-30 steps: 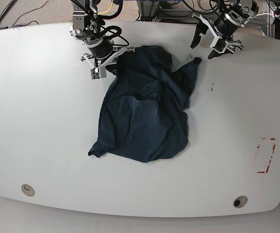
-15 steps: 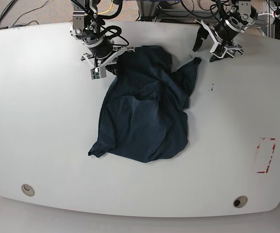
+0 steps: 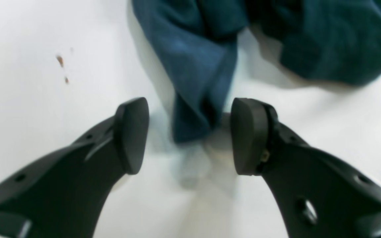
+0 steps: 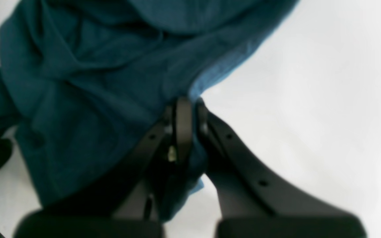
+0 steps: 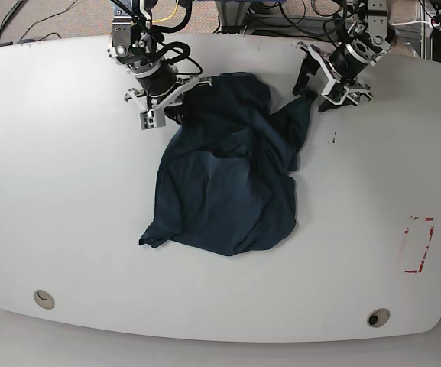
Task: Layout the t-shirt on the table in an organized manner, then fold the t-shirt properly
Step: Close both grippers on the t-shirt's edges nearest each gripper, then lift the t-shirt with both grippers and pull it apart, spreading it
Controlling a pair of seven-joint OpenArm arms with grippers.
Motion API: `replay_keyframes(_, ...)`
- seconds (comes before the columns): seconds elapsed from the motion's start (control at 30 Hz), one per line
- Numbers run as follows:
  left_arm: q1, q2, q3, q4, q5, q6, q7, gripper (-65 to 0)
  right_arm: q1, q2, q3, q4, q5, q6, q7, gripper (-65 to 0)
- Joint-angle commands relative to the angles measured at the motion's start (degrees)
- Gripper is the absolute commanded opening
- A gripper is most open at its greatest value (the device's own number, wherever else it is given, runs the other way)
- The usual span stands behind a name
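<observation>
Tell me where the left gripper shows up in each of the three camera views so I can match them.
Base view: the left gripper is at upper right, open beside the t-shirt's far corner.
Left wrist view: the left gripper fills the bottom, jaws open around a tip of cloth.
Right wrist view: its black fingers show at the lower left edge.
Shared landmark: that narrow tip of the t-shirt on the white table.

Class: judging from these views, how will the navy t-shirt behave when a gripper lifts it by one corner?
The t-shirt lies crumpled in soft folds, so it will probably droop limply. It likely drags across the smooth table rather than holding shape.
</observation>
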Motion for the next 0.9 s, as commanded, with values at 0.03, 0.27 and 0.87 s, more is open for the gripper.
replay_keyframes(0.03, -0.76, -0.22, 0.35, -1.91, 3.24, -0.15, 1.96, -27.8, 0.41, -0.11, -0.01, 2.14, 0.41, 0.35, -0.84, -65.0)
replay_keyframes(0.27, -3.48, -0.22, 0.79, -5.08, 4.03, -0.15, 1.96, -38.8, 0.49, -0.03, -0.01, 3.98, 0.58, 0.53, -1.89, -65.0)
replay_keyframes(0.87, -8.85, -0.66, 1.76, -6.31, 4.12, 0.02, 4.33, -65.0, 0.23, 0.15, -0.1, 8.64, 0.49, 0.62, -2.07, -65.0)
